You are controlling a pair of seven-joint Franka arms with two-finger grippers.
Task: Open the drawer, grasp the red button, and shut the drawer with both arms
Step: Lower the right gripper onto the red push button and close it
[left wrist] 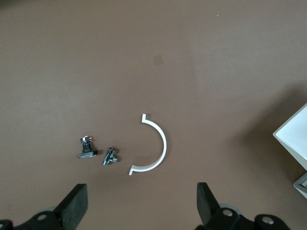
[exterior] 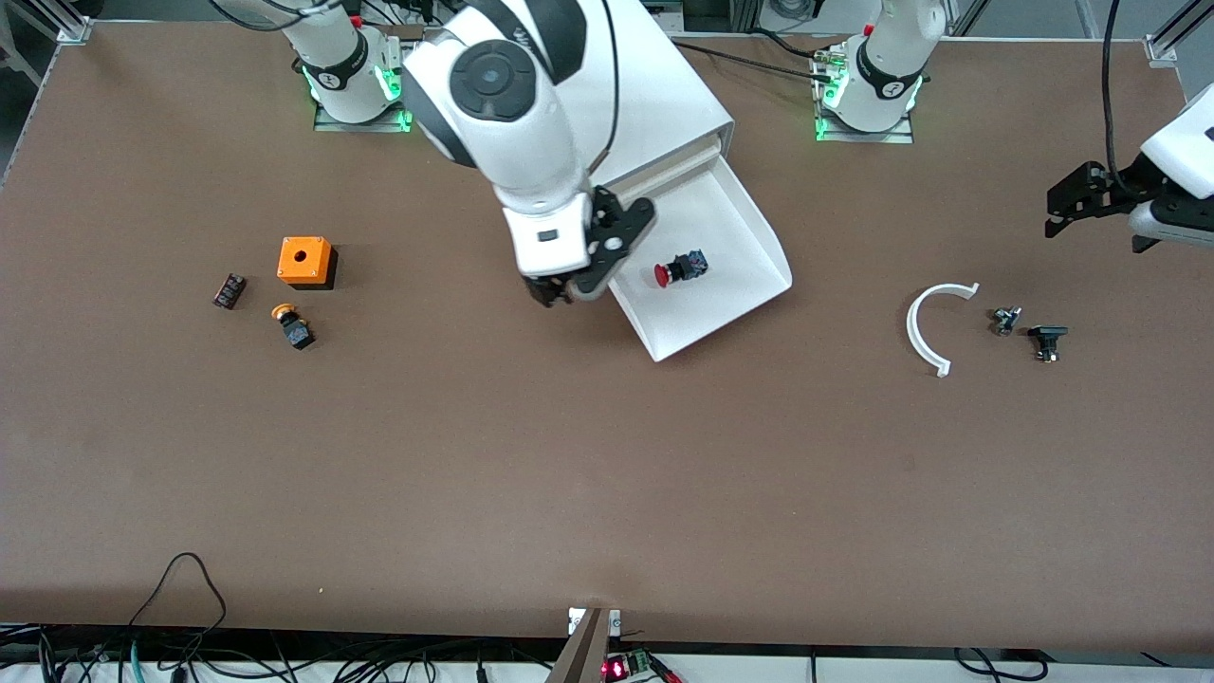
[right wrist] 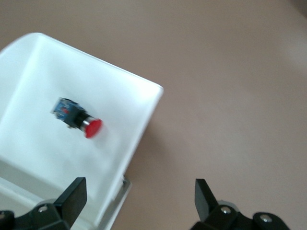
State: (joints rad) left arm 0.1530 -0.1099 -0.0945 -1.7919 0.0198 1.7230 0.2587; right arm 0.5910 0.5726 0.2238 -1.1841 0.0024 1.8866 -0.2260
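nearest the front camera among the loose parts lies a white plastic half-ring [exterior: 925, 327], on the brown table [exterior: 607, 474] toward the left arm's end, with two small dark metal fittings [exterior: 1029, 332] just beside it.

the wide, shallow white plastic drawer [exterior: 749, 237] stands pulled out of its white box cabinet [exterior: 664, 104]. the small push button with a round red cap and black body [exterior: 680, 269] lies on its side on the drawer floor, apart from the walls, cap toward the right arm's end of the table. a blue patch shows on its body in the right wrist view.

the right hand [exterior: 569, 285] hangs over the drawer's side edge and the table beside it, fingers spread with nothing between them. the left hand [exterior: 1067, 204] waits over the left arm's end of the table, also spread and empty.

risks, as judged: the right hand is off to one side of the button; a descent from here would strike the drawer wall and could shift the drawer. the button's rounded cap may let it roll or skid under an off-centre pinch.

toward the right arm's end lie an orange cube with a hole [exterior: 305, 261], an orange-capped button [exterior: 292, 325] and a small dark block [exterior: 229, 290]; none is the target.
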